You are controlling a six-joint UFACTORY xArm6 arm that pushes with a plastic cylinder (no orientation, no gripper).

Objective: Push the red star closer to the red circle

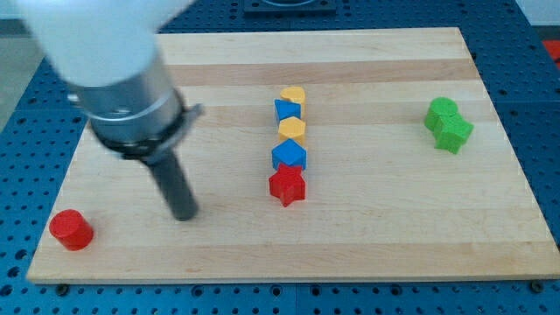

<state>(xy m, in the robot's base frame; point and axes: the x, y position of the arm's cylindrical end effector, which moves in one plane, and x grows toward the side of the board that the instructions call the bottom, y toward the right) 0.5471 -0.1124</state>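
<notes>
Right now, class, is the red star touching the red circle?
No: the red star sits at the bottom of the central column of blocks, while the red circle lies apart near the board's lower left corner.

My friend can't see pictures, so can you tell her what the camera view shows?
A red star sits mid-board at the bottom of a column of blue and yellow blocks, far from the red circle near the bottom-left corner. My tip rests between them, touching neither. Two green blocks sit at the right of the wooden board.

Two yellow blocks (293, 94) and two blue blocks (288, 110) alternate in a column mid-board (367, 236); two green blocks (449, 125) touch at the view's right.
</notes>
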